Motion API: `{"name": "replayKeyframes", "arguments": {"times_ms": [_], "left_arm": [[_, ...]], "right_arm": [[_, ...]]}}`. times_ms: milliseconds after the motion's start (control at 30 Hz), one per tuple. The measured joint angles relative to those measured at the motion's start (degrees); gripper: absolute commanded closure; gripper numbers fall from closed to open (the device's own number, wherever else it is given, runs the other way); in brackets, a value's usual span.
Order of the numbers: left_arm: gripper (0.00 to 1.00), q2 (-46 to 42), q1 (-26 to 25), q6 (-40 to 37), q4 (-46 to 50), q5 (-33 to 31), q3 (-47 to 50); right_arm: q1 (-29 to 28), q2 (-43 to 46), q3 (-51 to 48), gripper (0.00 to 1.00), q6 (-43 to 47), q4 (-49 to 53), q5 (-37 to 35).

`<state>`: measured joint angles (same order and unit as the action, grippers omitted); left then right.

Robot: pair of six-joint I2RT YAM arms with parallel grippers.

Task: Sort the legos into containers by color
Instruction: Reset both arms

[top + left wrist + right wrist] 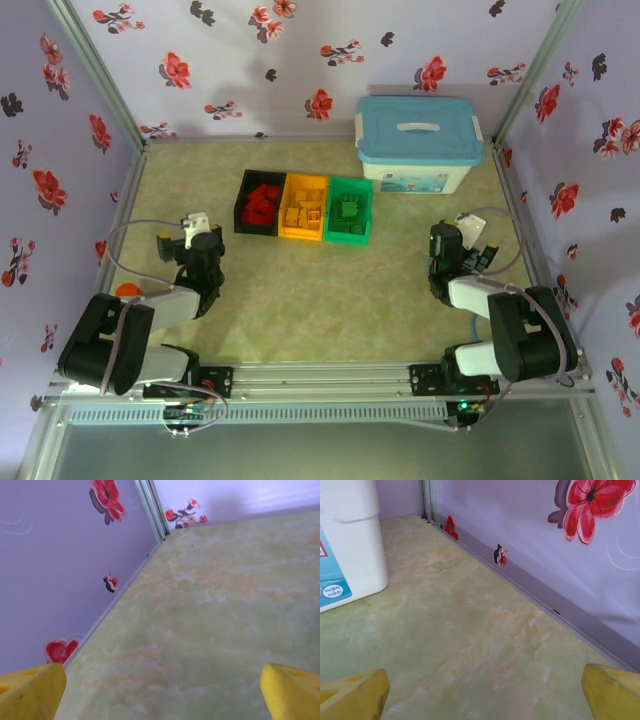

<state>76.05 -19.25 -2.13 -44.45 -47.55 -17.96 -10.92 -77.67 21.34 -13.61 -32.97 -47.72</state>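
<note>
White tub [420, 146], floral walls [260, 60]

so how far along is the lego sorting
Looks done: red legos lie in the black bin, yellow-orange legos in the orange bin, green legos in the green bin. In hand: nothing; left gripper and right gripper stand open, empty. Left: seemingly nothing, though an orange spot by the left arm is too small to identify.

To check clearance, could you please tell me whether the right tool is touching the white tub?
Apart: the top external view shows bare table between the right tool and the white tub.
</note>
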Motion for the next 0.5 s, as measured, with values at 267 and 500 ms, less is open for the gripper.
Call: {"name": "replayKeyframes", "arguments": {"times_ms": [267, 500], "left_arm": [[0.0, 2.7, 0.9, -1.8, -14.1, 1.4, 5.9], [0.0, 4.6, 2.8, -1.9, -21.0, 2.8, 6.8]], "right_arm": [[3.5, -3.3, -1.5, 0.01, 2.6, -11.5, 5.2], [5.0, -6.1, -5.8, 0.01, 4.5, -20.3, 10.5]]}}
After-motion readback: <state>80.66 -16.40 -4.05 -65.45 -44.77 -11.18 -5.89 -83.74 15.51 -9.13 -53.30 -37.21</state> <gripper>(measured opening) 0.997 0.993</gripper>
